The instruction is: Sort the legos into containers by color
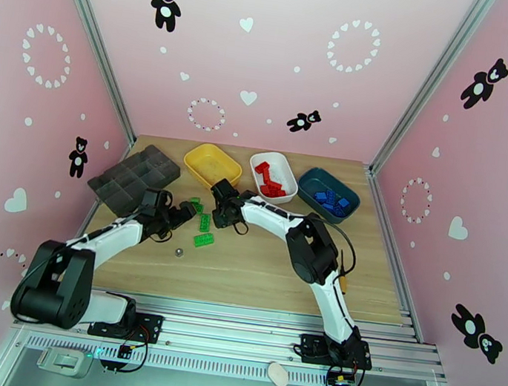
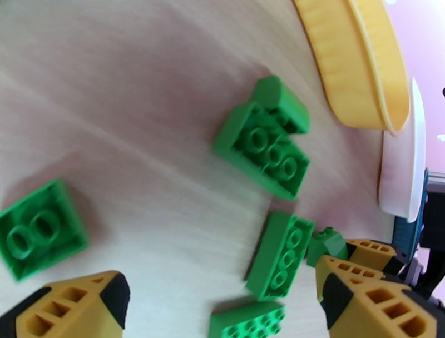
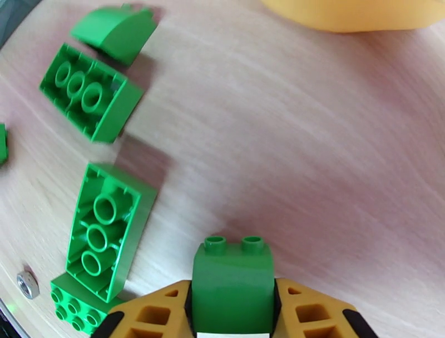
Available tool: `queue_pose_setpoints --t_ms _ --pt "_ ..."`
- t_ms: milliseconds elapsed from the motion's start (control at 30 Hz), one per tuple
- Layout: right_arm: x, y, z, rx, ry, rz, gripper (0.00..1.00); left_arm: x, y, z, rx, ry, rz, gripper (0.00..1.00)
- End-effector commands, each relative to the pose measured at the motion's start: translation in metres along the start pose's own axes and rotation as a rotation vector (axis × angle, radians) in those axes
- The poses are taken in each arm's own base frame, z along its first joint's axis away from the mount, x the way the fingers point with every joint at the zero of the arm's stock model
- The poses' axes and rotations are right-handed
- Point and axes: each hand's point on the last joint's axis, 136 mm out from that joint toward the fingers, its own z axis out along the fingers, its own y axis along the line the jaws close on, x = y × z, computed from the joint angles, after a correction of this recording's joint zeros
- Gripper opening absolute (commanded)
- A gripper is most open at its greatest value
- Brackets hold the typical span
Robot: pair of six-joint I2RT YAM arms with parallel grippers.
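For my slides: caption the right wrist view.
Right gripper shut on a green lego, other green legos lying loose on the table.

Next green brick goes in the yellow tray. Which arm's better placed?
Right. The right claw is shut on a green brick and sits close to the yellow tray. The left claw is open, holding nothing, over loose green bricks.

Pink bear-stickered walls (image 1: 272, 58) enclose a wooden table (image 1: 258, 273).
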Motion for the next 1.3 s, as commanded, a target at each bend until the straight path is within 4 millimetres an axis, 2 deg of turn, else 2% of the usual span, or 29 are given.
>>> queue_pose_setpoints --t_ms 0,233,400,533,700,867,1033,1133,1267 --pt "-0.048 0.002 -0.043 -0.077 -0.145 0.059 0.31 -0.022 -0.041 0.001 0.118 -0.023 0.002 0.97" --pt "-0.082 -0.015 -0.049 -0.188 -0.211 0.169 0.32 -0.055 -0.083 0.007 0.202 -0.055 -0.012 0.96" --pt "-0.103 -0.023 -0.045 -0.259 -0.241 0.219 0.31 -0.067 -0.105 0.021 0.255 -0.034 -0.032 0.95" --pt "-0.117 -0.026 -0.050 -0.290 -0.279 0.224 0.32 -0.072 -0.114 0.030 0.274 -0.021 -0.037 0.94" --pt "-0.138 -0.031 -0.044 -0.299 -0.292 0.238 0.34 -0.077 -0.113 0.034 0.258 -0.035 -0.045 0.94" --pt "-0.157 -0.042 -0.027 -0.294 -0.300 0.272 0.40 -0.080 -0.105 0.026 0.220 -0.079 -0.055 0.94" --pt "-0.167 -0.050 -0.015 -0.295 -0.315 0.288 0.58 -0.080 -0.091 0.011 0.167 -0.118 -0.051 0.94" --pt "-0.170 -0.051 -0.017 -0.294 -0.323 0.278 0.63 -0.077 -0.082 0.003 0.117 -0.131 -0.016 0.93" --pt "-0.168 -0.048 -0.029 -0.298 -0.314 0.261 0.61 -0.063 -0.070 -0.004 0.022 -0.137 0.063 0.92"
